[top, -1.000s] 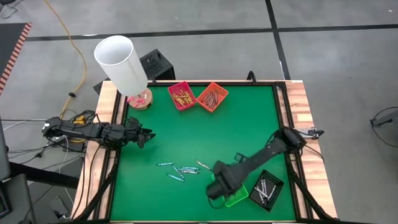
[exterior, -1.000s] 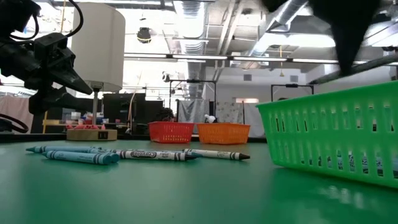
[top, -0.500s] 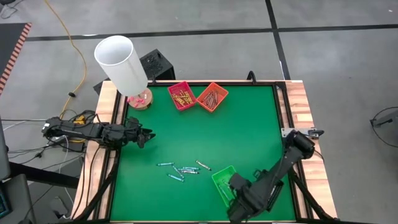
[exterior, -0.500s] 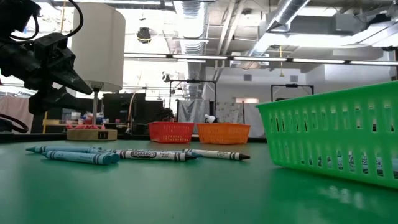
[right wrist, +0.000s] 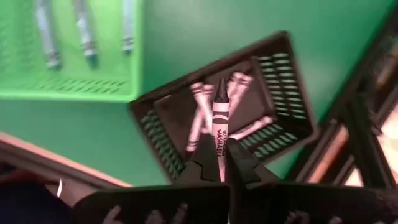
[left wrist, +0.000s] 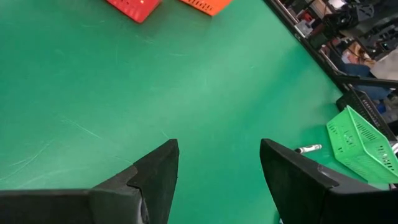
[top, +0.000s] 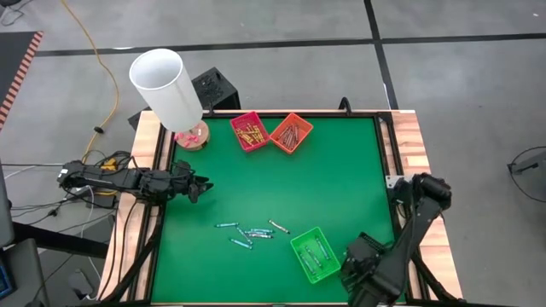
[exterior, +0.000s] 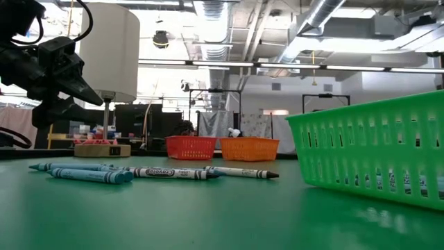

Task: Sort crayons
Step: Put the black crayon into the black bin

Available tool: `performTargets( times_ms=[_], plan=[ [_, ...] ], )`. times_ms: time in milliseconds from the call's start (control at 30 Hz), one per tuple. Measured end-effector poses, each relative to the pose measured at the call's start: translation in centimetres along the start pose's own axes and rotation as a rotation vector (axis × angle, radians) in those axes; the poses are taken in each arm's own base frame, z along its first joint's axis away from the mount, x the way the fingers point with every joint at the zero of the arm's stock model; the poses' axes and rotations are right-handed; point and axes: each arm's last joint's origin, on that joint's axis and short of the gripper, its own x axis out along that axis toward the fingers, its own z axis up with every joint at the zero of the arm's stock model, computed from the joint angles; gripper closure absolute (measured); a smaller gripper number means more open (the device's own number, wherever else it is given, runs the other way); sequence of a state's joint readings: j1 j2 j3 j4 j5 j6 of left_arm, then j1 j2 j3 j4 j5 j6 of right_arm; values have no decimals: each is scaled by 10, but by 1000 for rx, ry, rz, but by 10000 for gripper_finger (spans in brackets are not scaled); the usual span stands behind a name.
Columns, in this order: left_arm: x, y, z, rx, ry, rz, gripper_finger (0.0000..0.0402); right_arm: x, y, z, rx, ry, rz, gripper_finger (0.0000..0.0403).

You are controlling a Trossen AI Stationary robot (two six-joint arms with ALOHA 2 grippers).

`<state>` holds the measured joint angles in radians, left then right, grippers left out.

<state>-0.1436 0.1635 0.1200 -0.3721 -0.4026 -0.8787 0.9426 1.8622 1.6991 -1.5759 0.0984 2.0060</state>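
Having swung away from above the green perforated plastic basket (top: 314, 255) since a second ago, the right gripper (right wrist: 220, 163) now hanging over the black slatted plastic basket (right wrist: 281, 93) at the near right corner of the green felt table (top: 281, 183). Pinching, between closed fingers, one grey-white paper-wrapped crayon with a dark tip (right wrist: 220, 118), pointing down into that black basket. Lying beneath it, several more pale crayons (right wrist: 200, 106), their exact count hard to judge from the wrist view. Showing in the green basket, a few grey-white crayons (top: 316, 252). Resting loose on the felt left of the green basket, a small scatter of blue, teal and grey-white crayons (top: 252, 232), seen from the low view as a row of blue-wrapped and pale-wrapped sticks (exterior: 159, 171). Standing side by side at the far edge, a red plastic basket (top: 249, 130) holding yellowish crayons and an orange plastic basket (top: 291, 132) holding red-brown ones. Waiting at the table's left edge, unchanged, the left gripper (top: 201, 186), fingers (left wrist: 158, 174) spread apart and holding nothing. Standing at the far left corner, a white cylindrical lamp shade (top: 165, 85) on a wooden base.
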Motion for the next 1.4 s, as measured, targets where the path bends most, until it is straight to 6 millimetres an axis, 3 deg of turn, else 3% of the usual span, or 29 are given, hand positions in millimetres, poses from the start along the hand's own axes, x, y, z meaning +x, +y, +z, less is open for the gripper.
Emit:
performTargets(
  times_ms=[133, 400, 967, 1400],
  plan=[
    [0, 0, 0, 0, 0, 0, 186, 3, -13, 4, 86, -10, -15, 403],
    [0, 0, 0, 0, 0, 0, 186, 17, -21, 4, 218, 19, -93, 403],
    [0, 0, 0, 0, 0, 0, 186, 49, -15, 16, 293, 95, -164, 403],
    [0, 0, 0, 0, 0, 0, 186, 51, -13, 14, 291, 108, -141, 403]
  ],
)
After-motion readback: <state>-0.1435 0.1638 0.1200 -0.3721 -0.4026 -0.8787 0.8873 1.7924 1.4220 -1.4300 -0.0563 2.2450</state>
